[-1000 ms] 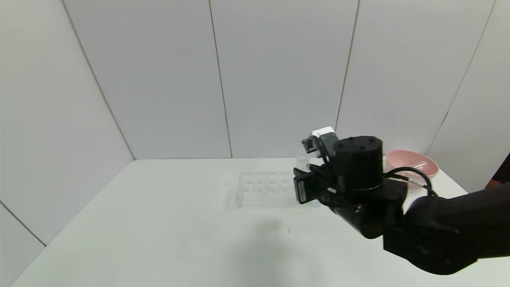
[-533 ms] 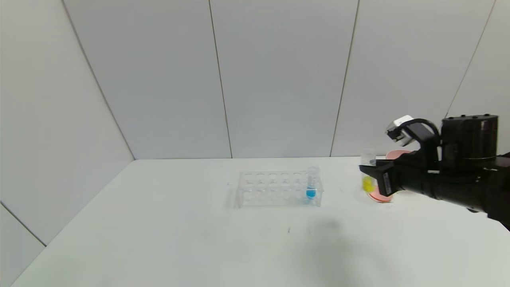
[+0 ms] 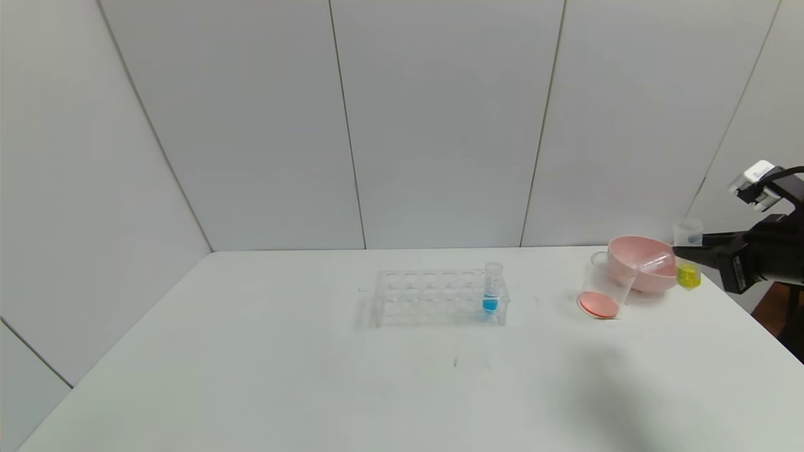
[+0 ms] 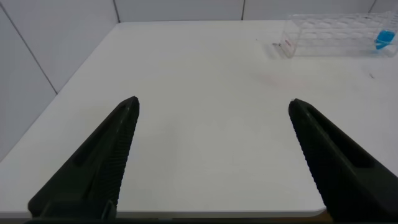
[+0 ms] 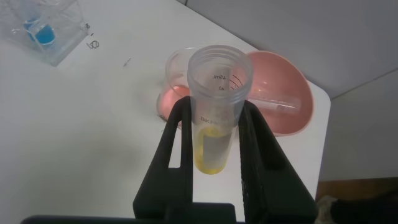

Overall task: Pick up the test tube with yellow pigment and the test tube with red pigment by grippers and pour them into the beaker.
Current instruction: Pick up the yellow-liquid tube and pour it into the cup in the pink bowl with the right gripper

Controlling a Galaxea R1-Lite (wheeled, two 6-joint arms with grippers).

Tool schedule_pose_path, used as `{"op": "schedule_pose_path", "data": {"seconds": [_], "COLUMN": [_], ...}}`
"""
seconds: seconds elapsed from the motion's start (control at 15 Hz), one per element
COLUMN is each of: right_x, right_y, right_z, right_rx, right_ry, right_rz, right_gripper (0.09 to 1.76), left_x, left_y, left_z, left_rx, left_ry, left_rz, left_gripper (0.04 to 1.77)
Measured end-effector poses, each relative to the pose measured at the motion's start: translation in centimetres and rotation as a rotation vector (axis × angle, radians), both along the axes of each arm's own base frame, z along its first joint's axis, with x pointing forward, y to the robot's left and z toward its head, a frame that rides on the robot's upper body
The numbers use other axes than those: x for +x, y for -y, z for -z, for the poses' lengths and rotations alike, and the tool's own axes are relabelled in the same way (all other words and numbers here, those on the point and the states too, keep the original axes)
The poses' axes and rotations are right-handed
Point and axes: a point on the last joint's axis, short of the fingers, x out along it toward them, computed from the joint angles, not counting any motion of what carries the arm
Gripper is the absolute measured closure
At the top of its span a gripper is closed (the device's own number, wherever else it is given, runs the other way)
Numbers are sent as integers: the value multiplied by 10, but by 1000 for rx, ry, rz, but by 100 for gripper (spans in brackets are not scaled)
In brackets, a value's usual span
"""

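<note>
The left claw (image 4: pixel 211 155) hung low over the left front part of the white surface (image 3: pixel 314 364), its two black fingers (image 4: pixel 93 168) spread wide apart with nothing between them; it did not show in the head view. Toward the middle of the surface, nearer the back edge, stood a clear rack (image 3: pixel 436 298), and a tube with blue liquid (image 3: pixel 491 295) stood upright in a hole at the rack's right end. Well to the right of the rack, near the back right corner, the beaker (image 3: pixel 604 294) stood on the surface with a layer of red-orange liquid in its bottom. Just behind it and to its right sat a pink bowl (image 3: pixel 631 251), in which an empty clear tube (image 5: pixel 273 104) lay on its side. Whether this was the tube that had held the red pigment could not be told for sure. Farthest right, at the right edge of the surface, the right claw (image 3: pixel 691 254) was clamped on the tube with yellow pigment (image 3: pixel 688 257), its fingers (image 5: pixel 177 143) pressing the tube's sides. The tube was held upright, off the surface, beside the bowl's right rim, with the yellow liquid in its bottom.
</note>
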Motion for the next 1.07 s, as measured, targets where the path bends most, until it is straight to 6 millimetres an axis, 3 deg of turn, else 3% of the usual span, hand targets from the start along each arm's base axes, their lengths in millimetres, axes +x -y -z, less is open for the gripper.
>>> {"op": "schedule_pose_path", "data": {"seconds": [0.33, 0.53, 0.67, 1.07], "right_x": [23, 45, 59, 85], "right_y": [31, 37, 41, 54], "right_z": [-19, -22, -20, -23], "right_rx": [-84, -111, -216, -384], "right_ry": [-70, -128, -135, -201], "right_rz": [15, -12, -82, -203], "right_gripper": [135, 135, 135, 135], "left_x": [0, 0, 0, 0], "left_y": [0, 0, 0, 0], "left_z": [0, 0, 0, 0], "left_rx": [0, 0, 0, 0], "left_ry": [0, 0, 0, 0], "left_rz": [0, 0, 0, 0], "left_gripper": [9, 9, 9, 9]}}
